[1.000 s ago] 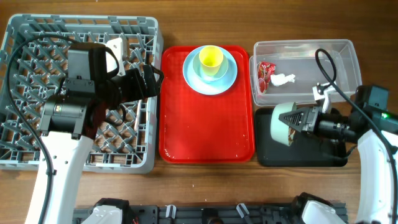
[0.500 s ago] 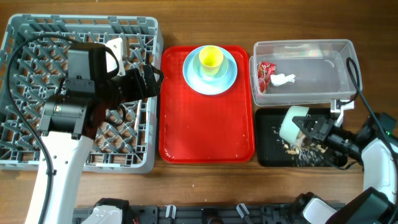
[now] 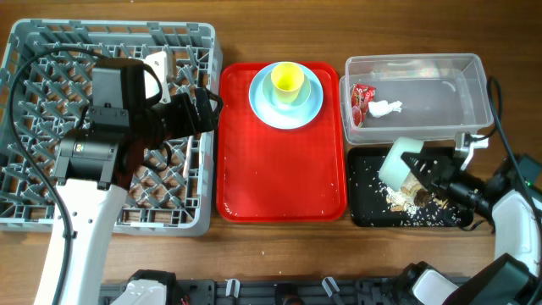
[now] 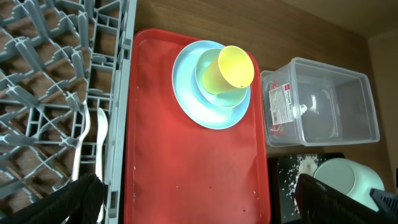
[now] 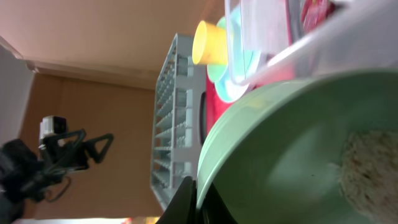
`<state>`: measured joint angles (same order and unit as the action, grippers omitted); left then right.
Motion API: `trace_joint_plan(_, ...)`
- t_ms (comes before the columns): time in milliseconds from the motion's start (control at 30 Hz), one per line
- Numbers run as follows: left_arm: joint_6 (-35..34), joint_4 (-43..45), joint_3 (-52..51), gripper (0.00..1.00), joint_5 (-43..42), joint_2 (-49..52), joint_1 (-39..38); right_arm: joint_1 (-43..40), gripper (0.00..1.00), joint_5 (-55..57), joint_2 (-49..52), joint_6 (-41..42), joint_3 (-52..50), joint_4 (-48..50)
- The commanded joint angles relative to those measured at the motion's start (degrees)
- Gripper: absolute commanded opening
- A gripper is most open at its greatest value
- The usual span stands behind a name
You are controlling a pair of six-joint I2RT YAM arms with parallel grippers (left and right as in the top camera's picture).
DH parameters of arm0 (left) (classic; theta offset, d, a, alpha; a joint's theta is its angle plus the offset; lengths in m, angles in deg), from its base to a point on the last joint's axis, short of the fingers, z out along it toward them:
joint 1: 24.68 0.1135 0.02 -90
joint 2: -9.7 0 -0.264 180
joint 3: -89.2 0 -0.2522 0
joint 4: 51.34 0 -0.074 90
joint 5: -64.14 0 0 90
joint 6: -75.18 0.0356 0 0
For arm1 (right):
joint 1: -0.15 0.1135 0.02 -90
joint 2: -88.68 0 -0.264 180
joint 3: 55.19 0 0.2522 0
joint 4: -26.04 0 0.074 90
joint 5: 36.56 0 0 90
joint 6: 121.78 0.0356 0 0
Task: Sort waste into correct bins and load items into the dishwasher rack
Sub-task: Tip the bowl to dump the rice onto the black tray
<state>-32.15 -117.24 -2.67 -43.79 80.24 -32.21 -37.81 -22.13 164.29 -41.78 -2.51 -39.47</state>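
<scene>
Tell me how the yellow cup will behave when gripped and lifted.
The yellow cup looks small and thin-walled, so it is probably light. It stands in the light blue bowl, so a nudge may tip it. Its smooth sides are possibly slippery.

table [image 3: 279, 247]: brown wood grain | wall [image 5: 93, 28]: plain tan | light: even

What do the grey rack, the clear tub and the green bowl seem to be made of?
The grey rack looks like matt moulded plastic, with thick uniform pegs. The clear tub seems thin glossy plastic: the red wrapper shows through its wall. The green bowl looks like smooth opaque plastic or melamine; I cannot tell which.
</scene>
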Motion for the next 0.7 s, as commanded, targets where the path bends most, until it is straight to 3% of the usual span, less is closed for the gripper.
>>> trace_joint_plan(0,-0.3,0.2,0.7,1.0,-0.7,-0.3,0.3,-0.2,0.04,-2.8,0.4,-1.7,0.0,3.1)
trace_joint_plan(33,-0.3,0.2,0.7,1.0,-0.7,-0.3,0.3,-0.2,0.04,-2.6,0.4,7.3,0.0,10.3)
trace_joint_plan(67,-0.3,0.2,0.7,1.0,-0.7,-0.3,0.3,-0.2,0.04,-3.7,0.4,10.7,0.0,11.5)
trace_joint_plan(200,-0.3,0.2,0.7,1.0,-0.7,-0.3,0.3,-0.2,0.04,-6.4,0.4,-4.5,-0.1,0.3)
trace_joint_plan(300,-0.3,0.2,0.7,1.0,-0.7,-0.3,0.3,-0.2,0.04,-6.7,0.6,9.0,0.0,10.4)
trace_joint_plan(333,-0.3,0.2,0.7,1.0,-0.7,-0.3,0.3,-0.2,0.04,-8.2,0.5,8.2,0.0,8.7)
trace_joint_plan(400,-0.3,0.2,0.7,1.0,-0.7,-0.3,0.3,-0.2,0.04,-7.4,0.3,-3.0,-0.1,-0.4)
trace_joint_plan(433,-0.3,0.2,0.7,1.0,-0.7,-0.3,0.3,-0.2,0.04,-6.7,0.4,-4.6,-0.1,-0.3)
trace_joint_plan(533,-0.3,0.2,0.7,1.0,-0.7,-0.3,0.3,-0.2,0.04,-6.8,0.7,5.9,-0.1,6.0)
trace_joint_plan(667,-0.3,0.2,0.7,1.0,-0.7,-0.3,0.3,-0.2,0.04,-6.1,0.5,0.2,0.0,-1.4)
